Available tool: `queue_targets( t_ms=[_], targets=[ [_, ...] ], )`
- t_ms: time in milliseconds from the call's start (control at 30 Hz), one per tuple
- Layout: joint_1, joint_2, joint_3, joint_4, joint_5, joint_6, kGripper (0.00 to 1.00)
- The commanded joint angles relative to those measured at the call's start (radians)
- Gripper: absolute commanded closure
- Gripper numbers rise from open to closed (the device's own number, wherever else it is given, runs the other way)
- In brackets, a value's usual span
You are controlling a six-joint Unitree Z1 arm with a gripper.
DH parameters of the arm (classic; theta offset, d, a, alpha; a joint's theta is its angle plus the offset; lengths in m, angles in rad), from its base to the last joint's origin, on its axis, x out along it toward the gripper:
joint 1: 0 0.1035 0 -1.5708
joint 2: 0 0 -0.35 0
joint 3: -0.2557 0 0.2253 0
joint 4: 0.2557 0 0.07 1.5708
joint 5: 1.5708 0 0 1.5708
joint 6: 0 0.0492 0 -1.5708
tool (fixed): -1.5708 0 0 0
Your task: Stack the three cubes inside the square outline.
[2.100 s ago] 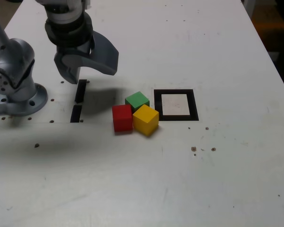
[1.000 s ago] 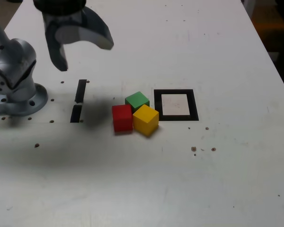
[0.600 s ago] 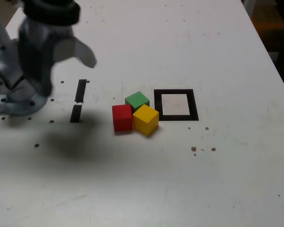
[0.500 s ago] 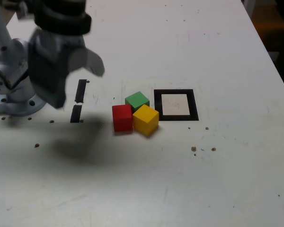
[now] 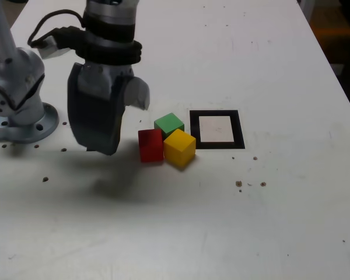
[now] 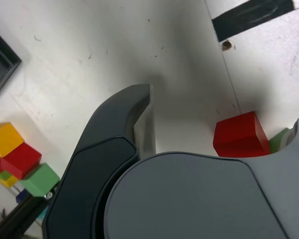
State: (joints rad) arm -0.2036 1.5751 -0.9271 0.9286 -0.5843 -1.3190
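Red cube point(image 5: 150, 145), yellow cube point(image 5: 179, 148) and green cube point(image 5: 169, 124) sit bunched, touching, just off the exterior view's left of the square outline point(image 5: 216, 129), which is unfilled. Gripper point(image 5: 123, 125), jaws wide, holds nothing, hangs beside red. Risk: cubes packed so tight that a finger may shove a neighbour or get no gap. No readable writing or brands.

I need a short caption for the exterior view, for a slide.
Open gripper beside clustered red cube, yellow cube, green cube; square outline empty.
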Motion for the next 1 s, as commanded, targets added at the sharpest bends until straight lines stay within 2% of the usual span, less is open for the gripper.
queue_targets(
  t_ms=[0, 100, 167, 300, 433, 533, 800, 967],
  targets=[
    [0.016, -0.012, 0.013, 0.002, -0.025, 0.0, 0.01],
    [0.04, 0.012, 0.032, 0.02, -0.093, 0.0, 0.01],
    [0.042, 0.034, 0.038, 0.009, -0.122, -0.001, 0.01],
    [0.044, 0.064, 0.043, -0.059, -0.158, -0.002, 0.0],
    [0.036, 0.066, 0.053, -0.134, -0.175, -0.002, 0.0],
    [0.029, 0.068, 0.059, -0.16, -0.178, -0.002, 0.0],
    [0.077, 0.067, 0.099, -0.158, -0.173, -0.002, 0.0],
    [0.112, 0.06, 0.112, -0.133, -0.126, -0.002, 0.0]
  ],
)
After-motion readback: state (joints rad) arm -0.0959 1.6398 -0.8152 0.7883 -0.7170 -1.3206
